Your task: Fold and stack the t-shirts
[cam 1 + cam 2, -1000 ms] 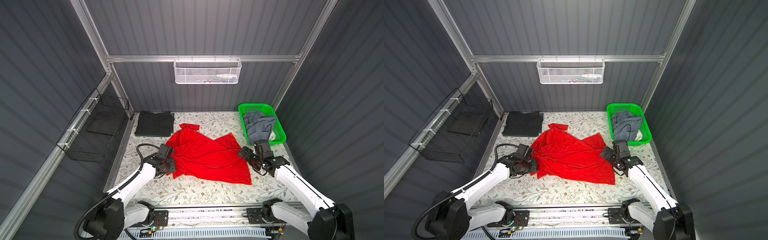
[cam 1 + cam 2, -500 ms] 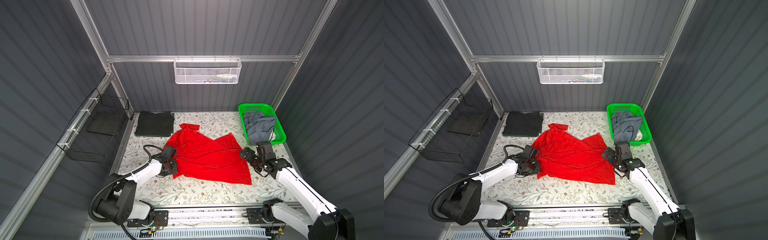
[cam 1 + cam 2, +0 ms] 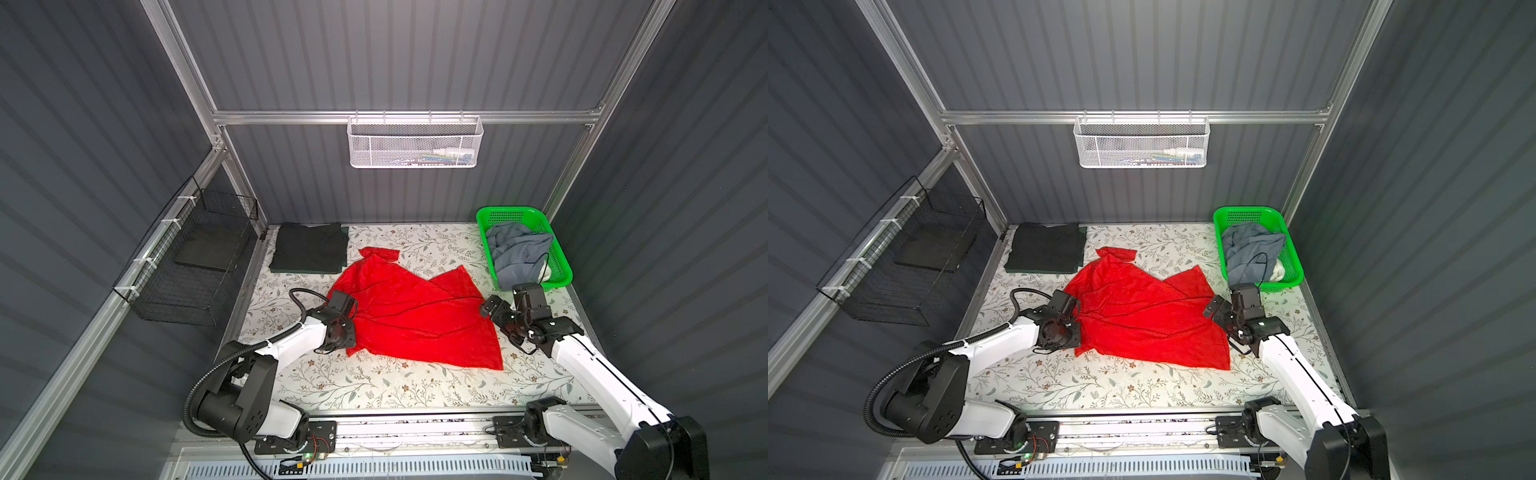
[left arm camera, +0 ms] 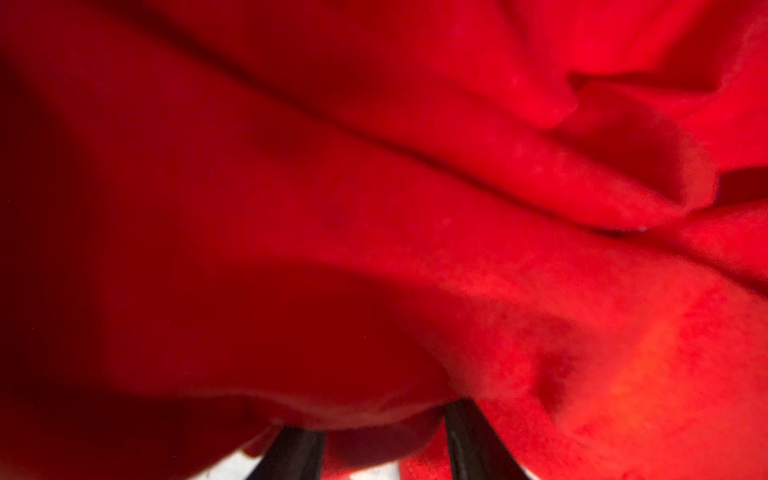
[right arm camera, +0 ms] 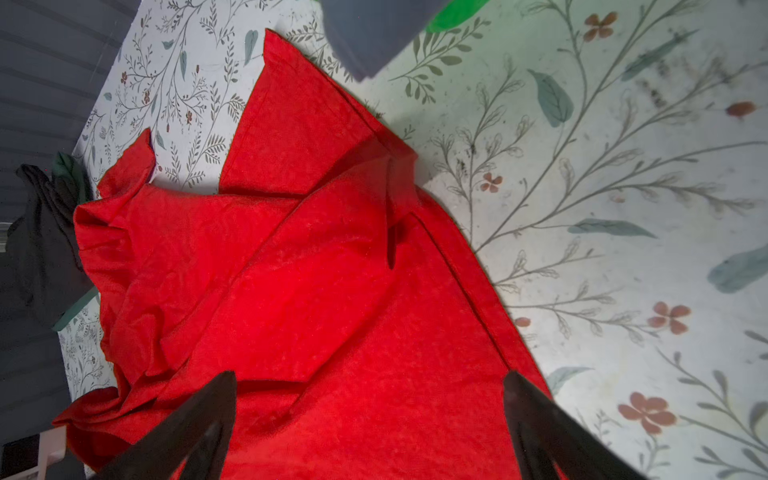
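Red t-shirt (image 3: 415, 320) lies rumpled on the floral tablecloth (image 3: 374, 386). The left gripper (image 4: 382, 440), at its left edge, has cloth bunched between its fingers (image 4: 299, 449); whether they clamp it cannot be told. The right gripper (image 5: 369, 376) gapes wide over its right edge. Farther back, folded dark t-shirts (image 3: 309, 249) sit left, and a grey-blue t-shirt (image 3: 515, 249) fills the green basket (image 3: 505, 215) on the right.
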Robot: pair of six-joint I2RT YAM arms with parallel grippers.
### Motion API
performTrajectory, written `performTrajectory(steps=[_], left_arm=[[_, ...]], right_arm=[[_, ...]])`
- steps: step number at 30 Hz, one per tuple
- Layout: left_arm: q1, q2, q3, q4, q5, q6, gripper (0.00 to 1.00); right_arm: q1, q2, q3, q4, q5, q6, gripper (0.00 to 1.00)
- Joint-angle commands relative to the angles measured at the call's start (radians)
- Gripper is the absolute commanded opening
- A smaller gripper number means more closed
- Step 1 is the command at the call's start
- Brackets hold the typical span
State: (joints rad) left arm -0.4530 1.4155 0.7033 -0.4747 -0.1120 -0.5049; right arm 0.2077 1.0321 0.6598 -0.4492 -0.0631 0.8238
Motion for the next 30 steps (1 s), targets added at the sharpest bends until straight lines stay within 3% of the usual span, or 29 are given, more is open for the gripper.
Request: performTrajectory(steps=[1,10,23,27,30], left_arm=[[-0.006,-0.084,0.016,-0.072,-0.042,-0.005,0.5],[-0.006,-0.248,0.017,-0.172,-0.061,0.011,0.51],[-0.005,-0.058,0.016,-0.121,0.01,0.026,0.5],[-0.005,-0.034,0.001,-0.095,-0.025,0.014,0.54],[-0.005,-0.019,-0.016,-0.073,-0.047,0.011,0.49]], right_arm=[[-0.005,0.013,0.003,0.009,-0.036,0.008,0.99],[-0.005,0.039,0.01,0.038,-0.066,0.02,0.99],[-0.014,0.027,0.007,0.05,-0.096,0.025,0.99],[-0.022,0.017,-0.002,0.051,-0.098,0.028,0.99],[-0.026,0.01,-0.006,0.051,-0.099,0.029,0.99]])
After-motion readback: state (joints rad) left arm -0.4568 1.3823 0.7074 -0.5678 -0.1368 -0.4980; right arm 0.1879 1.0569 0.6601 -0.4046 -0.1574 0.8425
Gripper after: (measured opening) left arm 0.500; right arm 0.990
